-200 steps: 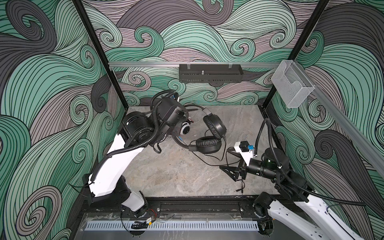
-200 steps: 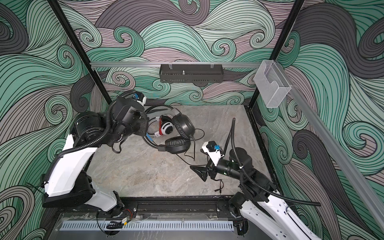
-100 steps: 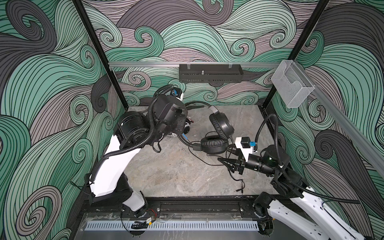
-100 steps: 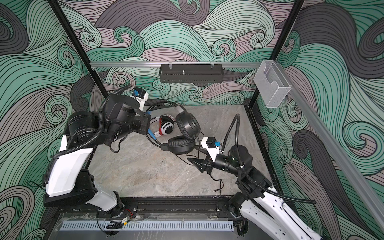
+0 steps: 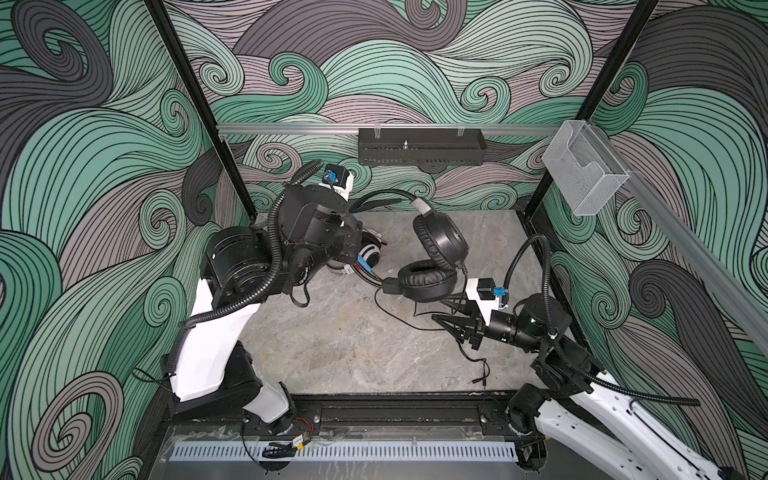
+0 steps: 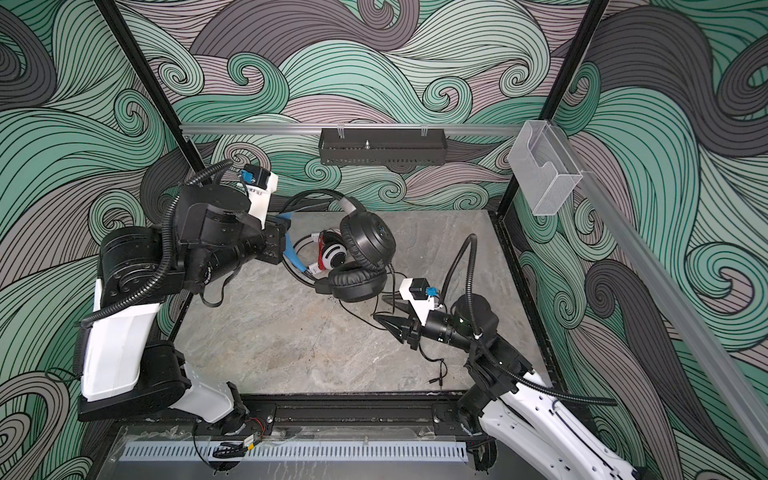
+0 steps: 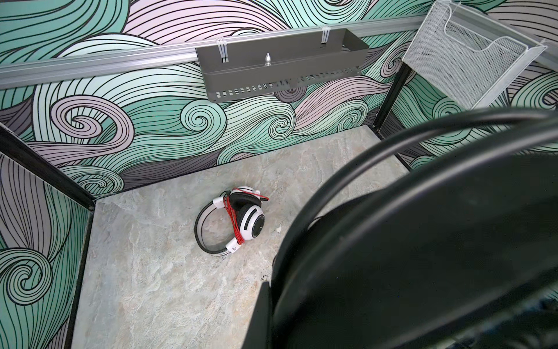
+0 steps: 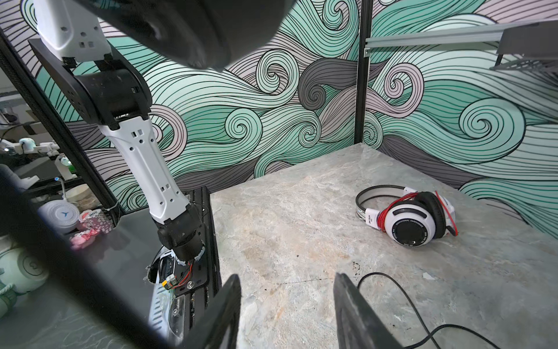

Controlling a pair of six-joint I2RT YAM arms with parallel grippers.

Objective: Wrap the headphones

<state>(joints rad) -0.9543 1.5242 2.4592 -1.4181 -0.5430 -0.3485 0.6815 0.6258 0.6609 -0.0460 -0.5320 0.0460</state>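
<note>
Two headsets are in the booth. The black headset (image 5: 440, 239) hangs in the air over the middle of the table (image 5: 353, 345), held by its headband. Both top views show its two ear cups at the lower end, one on edge and the other with its pad turned up. The left gripper (image 6: 284, 243) is clamped on the headband, beside the blue inner strap. The left wrist view is half filled by the dark band and its hoops seen close up.

The black cord (image 5: 469, 353) drops from the cup on edge and loops on the table. It then runs toward the front right and ends in a plug (image 5: 476, 380) near the front edge.

The white headset (image 7: 250, 217) lies flat on the table toward the back left, apart from the held one. Its red cord (image 7: 232, 217) is wound round the band and cups.

The right gripper (image 8: 287, 305) sits high over the table, just front-right of the hanging cups, pointing left. Its jaws stand partly apart. The right wrist view shows only table surface between the fingers (image 8: 350, 308). The black cord lies just beside one finger, outside the gap.

A dark shelf (image 5: 419, 151) hangs from the rail on the back wall. A bin (image 5: 582, 174) hangs on the right wall.
</note>
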